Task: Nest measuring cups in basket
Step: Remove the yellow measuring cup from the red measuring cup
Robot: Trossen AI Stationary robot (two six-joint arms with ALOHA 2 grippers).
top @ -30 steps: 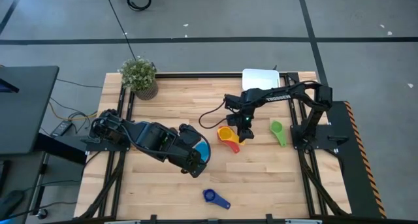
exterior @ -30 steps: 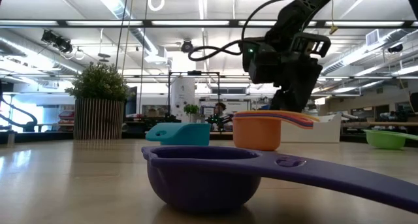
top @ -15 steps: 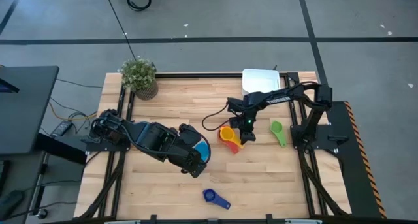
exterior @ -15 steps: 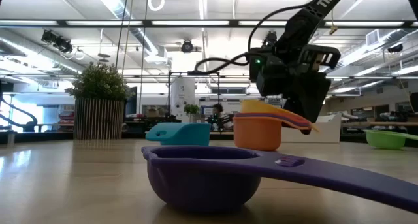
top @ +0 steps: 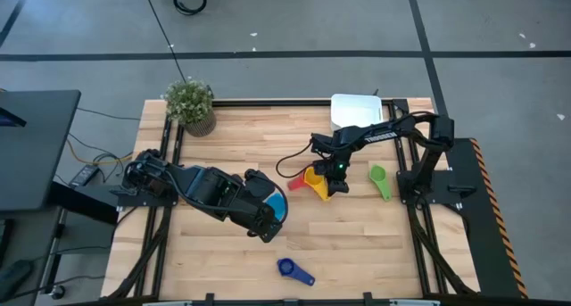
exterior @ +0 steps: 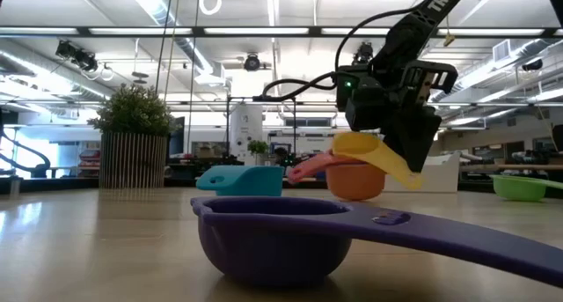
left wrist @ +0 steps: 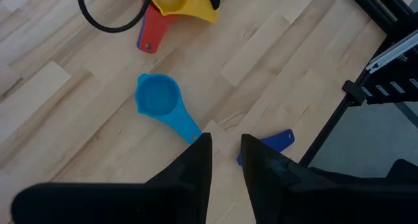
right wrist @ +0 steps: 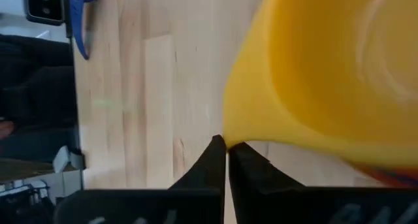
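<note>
Right tool [top: 334,176] clenched on the light, stiff yellow plastic measuring cup [exterior: 365,150], gripped by its flat handle; slippery.

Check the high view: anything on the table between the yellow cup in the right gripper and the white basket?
Nothing on the wood there. Only the right arm spans the stretch from yellow cup to basket.

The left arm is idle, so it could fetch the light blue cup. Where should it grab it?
I'd take the light blue plastic measuring cup by its flat handle, coming straight down with the fingers across its width. The cup sits upright and the handle lies level, clear of other things, pointing toward the left gripper; the round bowl is wider.
</note>
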